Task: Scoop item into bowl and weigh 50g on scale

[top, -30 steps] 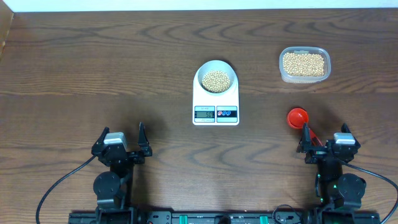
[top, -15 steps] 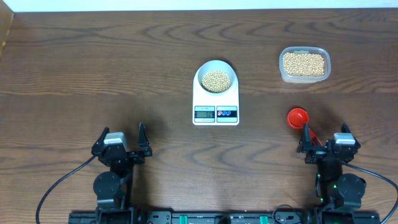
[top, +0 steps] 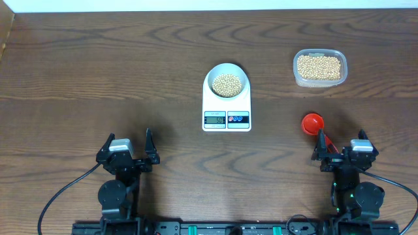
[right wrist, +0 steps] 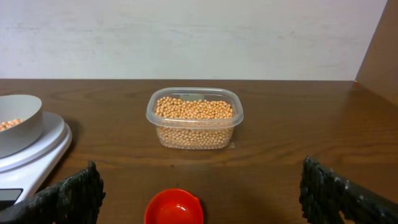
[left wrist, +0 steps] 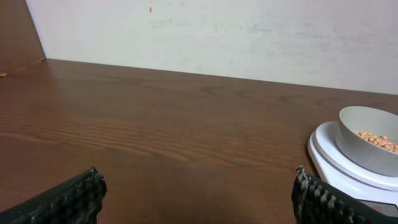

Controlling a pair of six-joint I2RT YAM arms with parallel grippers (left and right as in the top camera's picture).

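left pincer and right pincer both spread apart, empty; red scoop lies just ahead of the right one, handle toward it.

A dark brown desk with bold wood grain fills the overhead view. Along its far edge runs a white wall, scuffed with faint grey smears (and one tiny red mark near the top). A brown board stands at the desk's left end, a second board at its right. The light is soft and even.
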